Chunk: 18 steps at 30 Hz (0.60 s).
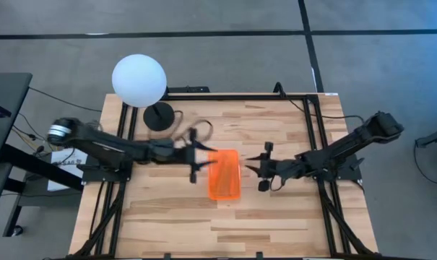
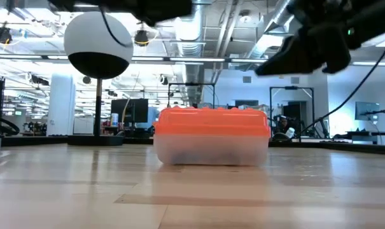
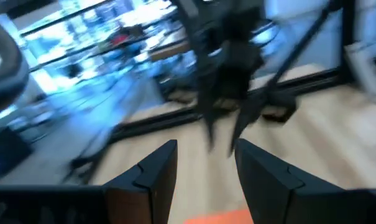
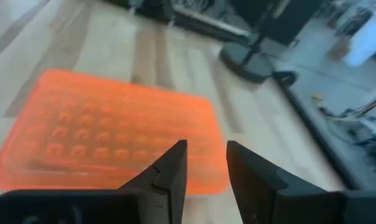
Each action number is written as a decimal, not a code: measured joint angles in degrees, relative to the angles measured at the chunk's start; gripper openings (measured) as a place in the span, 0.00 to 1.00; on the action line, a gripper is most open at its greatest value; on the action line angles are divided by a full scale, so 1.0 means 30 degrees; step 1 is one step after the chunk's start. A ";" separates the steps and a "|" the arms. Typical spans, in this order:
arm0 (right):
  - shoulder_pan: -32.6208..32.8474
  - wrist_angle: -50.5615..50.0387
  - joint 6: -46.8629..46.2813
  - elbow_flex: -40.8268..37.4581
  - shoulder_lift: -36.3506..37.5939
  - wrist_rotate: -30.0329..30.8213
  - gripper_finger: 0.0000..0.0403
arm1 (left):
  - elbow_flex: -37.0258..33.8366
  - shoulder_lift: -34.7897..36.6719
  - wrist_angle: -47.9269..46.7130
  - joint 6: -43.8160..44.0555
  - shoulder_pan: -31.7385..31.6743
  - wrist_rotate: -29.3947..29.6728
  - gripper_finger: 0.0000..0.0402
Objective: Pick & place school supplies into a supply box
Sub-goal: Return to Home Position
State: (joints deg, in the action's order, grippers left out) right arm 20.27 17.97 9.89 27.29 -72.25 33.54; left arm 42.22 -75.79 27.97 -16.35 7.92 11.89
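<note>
Now the orange box (image 1: 225, 175) lies closed in the middle of the table (image 1: 276, 224), between the two grippers. The left gripper (image 1: 204, 157) hangs just beside one long side and the right gripper (image 1: 251, 165) near the other. Both have jaws a little apart and hold nothing. A white globe lamp (image 1: 139, 81) stands well apart, toward the far left corner.

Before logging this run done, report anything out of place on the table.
Nothing stands out. The box sits closed and level on the table, nothing spilled. The left gripper and right gripper flank it, open and empty.
</note>
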 joint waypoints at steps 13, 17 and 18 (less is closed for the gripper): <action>-0.1070 0.0855 0.2460 -0.3655 0.7332 -0.2430 0.27 | -0.7296 1.1430 -0.3257 0.0685 0.0511 0.2545 0.39; -0.1202 0.3825 0.2720 -0.5839 0.8816 -0.3050 0.27 | -1.0656 1.3557 0.0750 0.0738 0.0526 0.2452 0.39; -0.1221 0.4264 0.2744 -0.6252 0.9183 -0.3082 0.27 | -1.1294 1.3947 0.1302 0.0749 0.0519 0.2460 0.39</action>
State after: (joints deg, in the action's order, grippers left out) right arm 16.61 30.76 18.12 8.53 -44.70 24.29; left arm 8.34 -33.95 31.88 -14.10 9.47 19.27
